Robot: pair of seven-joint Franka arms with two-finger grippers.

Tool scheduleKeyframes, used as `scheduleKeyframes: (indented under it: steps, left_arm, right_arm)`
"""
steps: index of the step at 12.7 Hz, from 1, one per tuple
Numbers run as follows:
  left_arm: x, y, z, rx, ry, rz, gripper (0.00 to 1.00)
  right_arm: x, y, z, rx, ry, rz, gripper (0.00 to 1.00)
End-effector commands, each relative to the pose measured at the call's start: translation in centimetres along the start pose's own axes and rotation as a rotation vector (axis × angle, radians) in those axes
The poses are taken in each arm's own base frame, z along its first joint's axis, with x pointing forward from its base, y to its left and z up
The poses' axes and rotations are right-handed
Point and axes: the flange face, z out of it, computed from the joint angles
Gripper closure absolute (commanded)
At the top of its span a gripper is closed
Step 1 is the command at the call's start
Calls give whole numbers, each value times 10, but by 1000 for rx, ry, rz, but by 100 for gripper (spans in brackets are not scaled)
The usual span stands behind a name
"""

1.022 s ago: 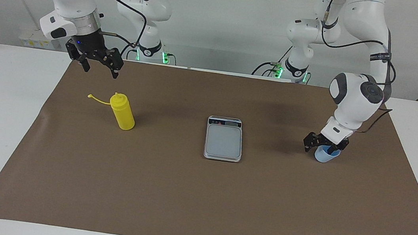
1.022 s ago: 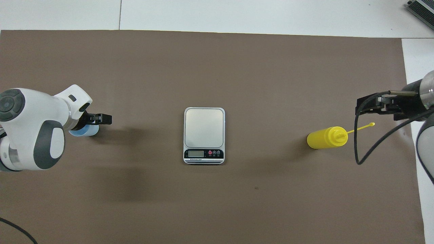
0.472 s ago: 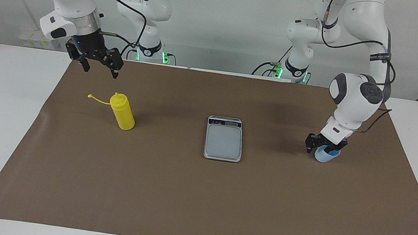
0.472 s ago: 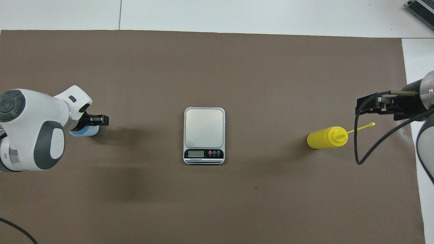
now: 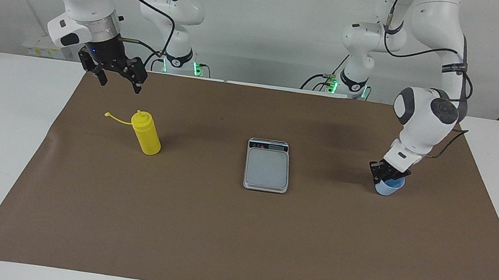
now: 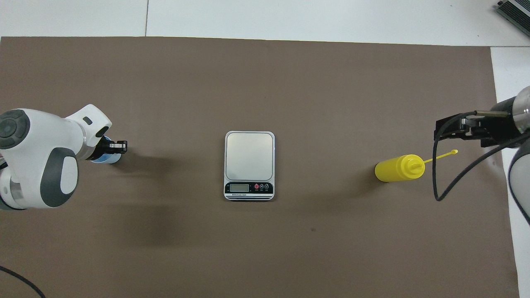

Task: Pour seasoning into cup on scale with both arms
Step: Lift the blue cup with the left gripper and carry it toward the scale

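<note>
Moved: left end effector (image 5: 388,174), formerly spread, now closing on cup (image 5: 388,186) rim; cup on tabletop mat. Right end effector (image 5: 119,80): spread, empty, over mat near seasoning (image 5: 147,135). Scale (image 5: 268,165): mid-mat.

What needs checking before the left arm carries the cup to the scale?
1. Left gripper closed on the cup rim: not yet, the fingers are still closing.
2. Cup upright on the brown mat: ok.
3. Scale plate bare, ready to take the cup: ok.
4. Path from cup to scale free of objects: ok.
5. Right gripper open, in the air near the yellow bottle, not touching it: ok.
6. Bottle upright, cap strap hanging open: ok.
</note>
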Motion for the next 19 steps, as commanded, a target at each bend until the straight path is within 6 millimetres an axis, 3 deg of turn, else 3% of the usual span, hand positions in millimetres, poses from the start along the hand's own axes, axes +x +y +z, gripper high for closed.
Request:
scheduleKeyframes:
  steps: [1,5,8,11,16,19]
  left_arm:
    - [-2,-2,0,-11,12,-6,100]
    - [8,5,-10,-14,24,0,100]
    - [21,32,-25,-21,25,18,100]
    - [33,83,-41,-21,8,-81,100]
    - [37,186,-69,-30,33,-157,100]
    - [41,243,-105,24,-18,-154,100]
  right_arm:
    - [-5,3,0,25,3,-18,0]
    - [-5,3,0,25,3,-18,0]
    - [-5,3,0,25,3,-18,0]
    - [-5,3,0,25,3,-18,0]
    - [-5,3,0,25,3,-18,0]
    - [-5,3,0,25,3,-18,0]
